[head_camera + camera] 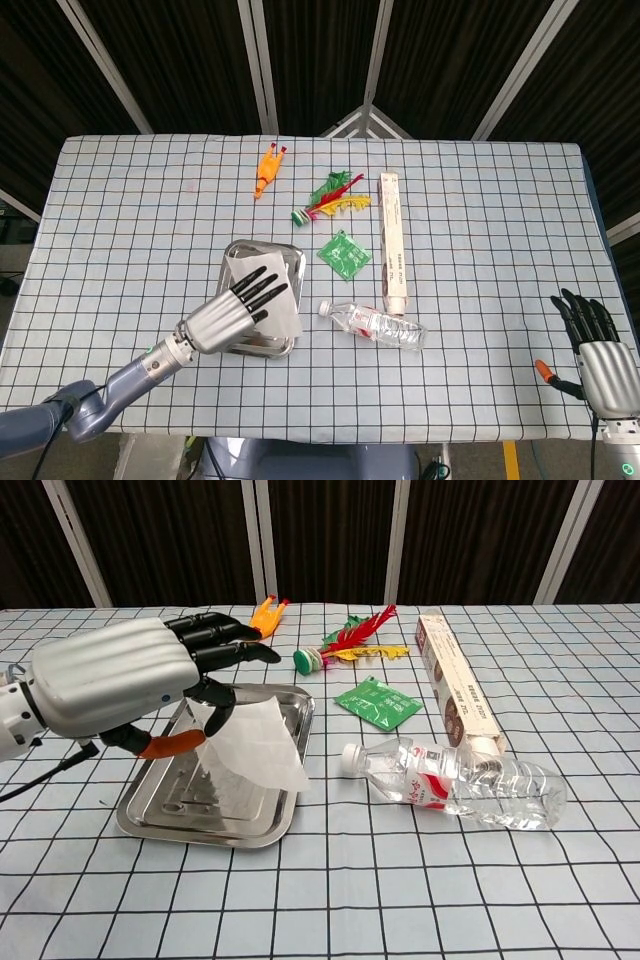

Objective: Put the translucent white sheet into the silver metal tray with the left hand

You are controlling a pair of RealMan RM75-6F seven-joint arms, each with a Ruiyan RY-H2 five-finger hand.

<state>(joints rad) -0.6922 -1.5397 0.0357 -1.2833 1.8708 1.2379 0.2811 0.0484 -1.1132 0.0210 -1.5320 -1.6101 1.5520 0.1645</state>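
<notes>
The silver metal tray [292,262] [170,805] lies left of the table's middle. My left hand [232,312] [130,685] hovers over it and pinches the translucent white sheet [255,750] [283,312] between thumb and a finger, the other fingers stretched out. The sheet hangs tilted above the tray, its lower right corner past the tray's right rim. My right hand [596,352] rests open near the table's front right corner, holding nothing; the chest view does not show it.
A clear water bottle [375,324] [460,780] lies right of the tray. A long cardboard box [392,238], a green packet [344,251], a feathered shuttlecock [328,196] and an orange rubber chicken [268,170] lie farther back.
</notes>
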